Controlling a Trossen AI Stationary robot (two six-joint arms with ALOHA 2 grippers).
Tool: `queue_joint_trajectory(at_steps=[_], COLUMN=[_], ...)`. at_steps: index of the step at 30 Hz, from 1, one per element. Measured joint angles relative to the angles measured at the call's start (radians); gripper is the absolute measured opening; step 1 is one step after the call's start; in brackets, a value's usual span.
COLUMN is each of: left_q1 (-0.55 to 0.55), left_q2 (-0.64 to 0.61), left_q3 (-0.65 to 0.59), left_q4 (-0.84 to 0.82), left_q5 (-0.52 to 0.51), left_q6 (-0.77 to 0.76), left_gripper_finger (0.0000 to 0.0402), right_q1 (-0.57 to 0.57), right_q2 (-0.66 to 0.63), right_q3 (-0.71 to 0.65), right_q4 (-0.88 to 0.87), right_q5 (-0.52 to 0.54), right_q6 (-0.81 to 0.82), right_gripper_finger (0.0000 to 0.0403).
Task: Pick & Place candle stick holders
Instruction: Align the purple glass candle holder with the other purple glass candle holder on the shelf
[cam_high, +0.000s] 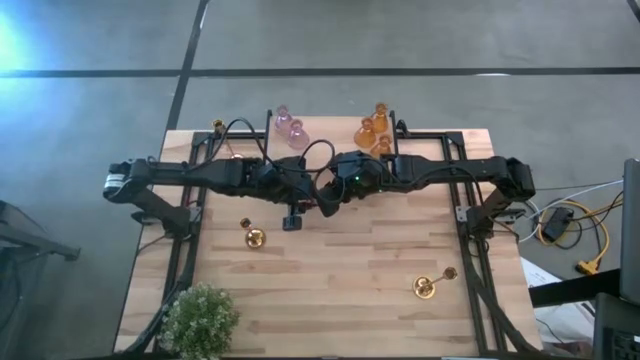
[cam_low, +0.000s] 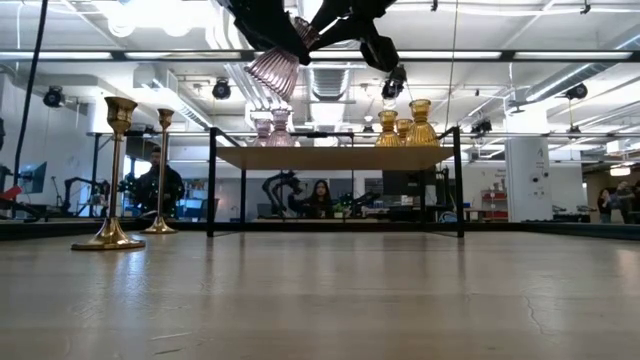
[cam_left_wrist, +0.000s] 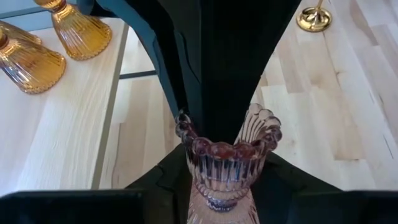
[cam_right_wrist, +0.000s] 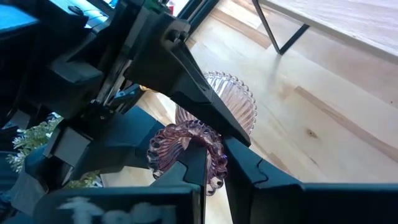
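While both arms meet above the tabletop's (cam_high: 330, 290) middle, the left claw (cam_left_wrist: 221, 168) and right claw (cam_right_wrist: 208, 158) each clench the pink candle holder (cam_left_wrist: 225, 163), apparently for a mid-air handover.

— Which colours are seen on the glass holders?
— A ribbed pink holder (cam_left_wrist: 225, 163) is shown, and ribbed amber holders (cam_left_wrist: 79, 31).
— And elsewhere?
— Shiny gold is seen on the candlesticks (cam_high: 254, 237), pale striped wood on the counter (cam_high: 350, 270), green on the plant (cam_high: 199, 319).
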Motion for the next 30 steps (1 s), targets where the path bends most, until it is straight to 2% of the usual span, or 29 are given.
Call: queue_joint_trajectory(at_steps=[5,12,17,20,24,30], left_q1=[0.000,0.000,0.002,0.002,0.002,0.015], left_q2=[-0.001,-0.054,-0.099,-0.129,-0.170,-0.213], left_q3=[0.018,0.020,0.020,0.020,0.027,0.027], left_q4=[-0.019,-0.040,-0.062,-0.051,0.014,0.113], left_q5=[-0.017,-0.041,-0.122,-0.151,-0.193,-0.258], left_q6=[-0.008,-0.044,-0.049,-0.058,-0.084,-0.119], left_gripper_finger=[0.0127,0.0127,0.0127,0.0127,0.0127,0.0127], right_q1=[0.000,-0.001,-0.001,-0.001,0.018,0.027], right_q2=[-0.001,-0.063,-0.134,-0.186,-0.245,-0.386], right_q3=[0.001,0.005,0.001,0.002,-0.015,-0.092], right_q4=[0.002,-0.082,-0.205,-0.315,-0.457,-0.502], right_q5=[-0.015,-0.019,-0.022,0.004,0.090,0.183], right_q6=[0.006,0.027,0.026,0.026,0.054,0.082], right_gripper_finger=[0.0034,0.0121,0.0156,0.0163,0.0163,0.0149])
